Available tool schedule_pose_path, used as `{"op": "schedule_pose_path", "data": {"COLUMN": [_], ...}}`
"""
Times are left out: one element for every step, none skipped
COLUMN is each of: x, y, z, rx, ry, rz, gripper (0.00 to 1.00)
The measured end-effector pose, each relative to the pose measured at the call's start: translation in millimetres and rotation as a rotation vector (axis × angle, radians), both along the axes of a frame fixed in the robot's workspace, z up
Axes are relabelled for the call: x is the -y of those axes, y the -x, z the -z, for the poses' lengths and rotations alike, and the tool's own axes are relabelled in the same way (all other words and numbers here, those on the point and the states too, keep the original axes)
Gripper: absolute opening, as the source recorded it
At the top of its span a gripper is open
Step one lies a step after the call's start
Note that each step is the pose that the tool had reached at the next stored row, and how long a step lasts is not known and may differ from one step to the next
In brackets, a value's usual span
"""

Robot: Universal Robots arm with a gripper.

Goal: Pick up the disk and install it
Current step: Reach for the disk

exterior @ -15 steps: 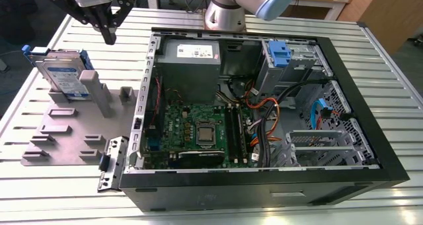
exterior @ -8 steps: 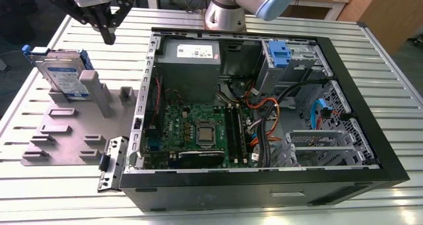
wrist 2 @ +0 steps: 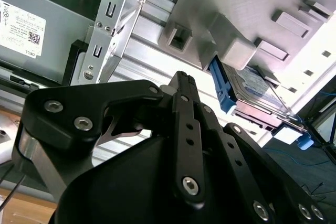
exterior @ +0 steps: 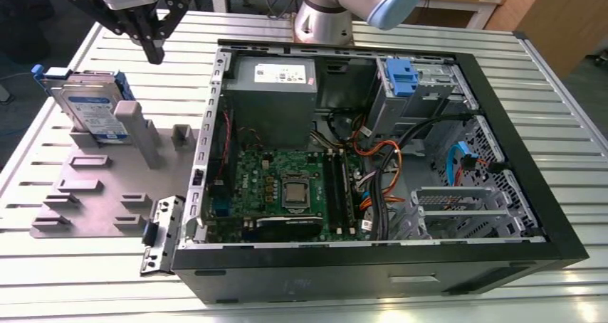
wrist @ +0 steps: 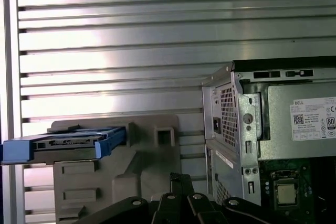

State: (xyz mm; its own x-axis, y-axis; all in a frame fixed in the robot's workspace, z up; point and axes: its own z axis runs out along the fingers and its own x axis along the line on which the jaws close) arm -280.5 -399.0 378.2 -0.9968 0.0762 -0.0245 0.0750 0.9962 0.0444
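The disk (exterior: 90, 111) is a silver drive with a white-and-blue label in a blue carrier. It stands on edge in a slot of the grey fixture (exterior: 95, 188) at the exterior view's left. My gripper (exterior: 153, 55) hangs above the table behind the fixture, between the disk and the computer case (exterior: 532, 216), touching neither. Its fingers are shut with nothing between them. In the first wrist view the disk (wrist: 63, 142) shows edge-on beyond the gripper (wrist: 180, 178). In the second wrist view the disk (wrist 2: 249, 92) lies past the gripper (wrist 2: 181, 77).
The open case lies on a slatted metal table (exterior: 114, 287), with a grey power supply (exterior: 270, 74), a motherboard (exterior: 285, 188) and a drive cage holding a blue bracket (exterior: 399, 77). A small metal bracket (exterior: 161, 234) leans at the case's near corner.
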Motion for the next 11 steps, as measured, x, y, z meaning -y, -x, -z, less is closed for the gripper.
{"op": "schedule_pose_path", "data": {"x": [0.0,0.0,0.0,0.0,0.0,0.0,0.0,0.0,0.0,0.0,0.0], "y": [0.3,0.5,0.8,1.1,1.5,1.8,2.1,2.5,2.9,3.3,3.7], "z": [0.0,0.0,0.0,0.0,0.0,0.0,0.0,0.0,0.0,0.0,0.0], "rx": [-0.0001,-0.0001,0.0000,0.0000,0.0000,-0.0001,0.0000,0.0000,0.0000,0.0000,-0.0001], "ry": [0.0000,0.0000,0.0000,0.0000,0.0000,0.0000,0.0000,0.0000,0.0000,0.0000,0.0000], "rz": [0.000,0.000,0.000,0.000,0.000,0.000,0.000,0.000,0.000,0.000,0.000], "gripper": [0.11,0.11,0.11,0.11,0.11,0.11,0.11,0.11,0.11,0.11,0.11]}}
